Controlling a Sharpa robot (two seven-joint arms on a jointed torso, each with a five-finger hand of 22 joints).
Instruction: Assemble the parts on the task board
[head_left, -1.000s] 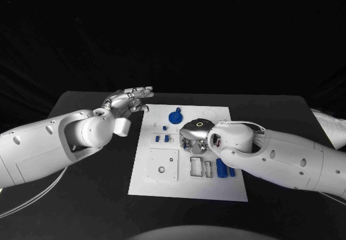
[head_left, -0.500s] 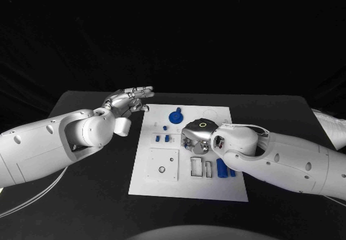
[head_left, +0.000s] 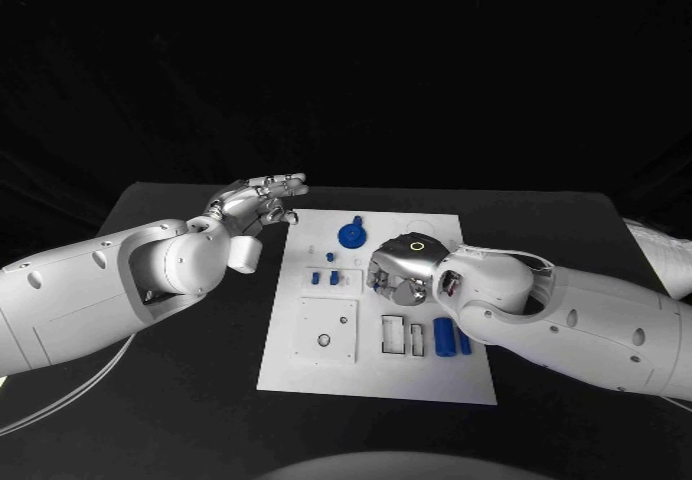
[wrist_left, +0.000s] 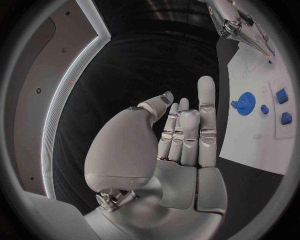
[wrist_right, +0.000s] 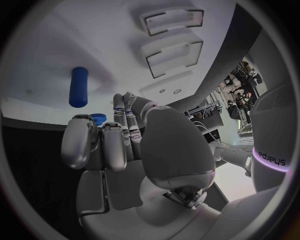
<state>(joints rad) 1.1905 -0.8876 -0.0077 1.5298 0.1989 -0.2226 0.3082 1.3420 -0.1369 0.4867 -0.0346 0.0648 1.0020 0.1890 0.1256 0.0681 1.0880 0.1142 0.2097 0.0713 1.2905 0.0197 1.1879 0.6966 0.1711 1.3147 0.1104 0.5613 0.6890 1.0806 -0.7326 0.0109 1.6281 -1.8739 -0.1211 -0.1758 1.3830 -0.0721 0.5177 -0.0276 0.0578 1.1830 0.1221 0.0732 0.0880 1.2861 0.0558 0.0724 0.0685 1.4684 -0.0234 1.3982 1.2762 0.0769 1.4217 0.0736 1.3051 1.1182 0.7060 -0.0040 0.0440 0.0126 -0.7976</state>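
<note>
Parts on the task board (head_left: 378, 370) lie right of the left hand (head_left: 260, 203), which hovers empty with fingers apart off the board's far left corner, while the right hand (head_left: 400, 272) hangs over the board's middle, nearer them, fingers curled, its grasp unclear.
</note>
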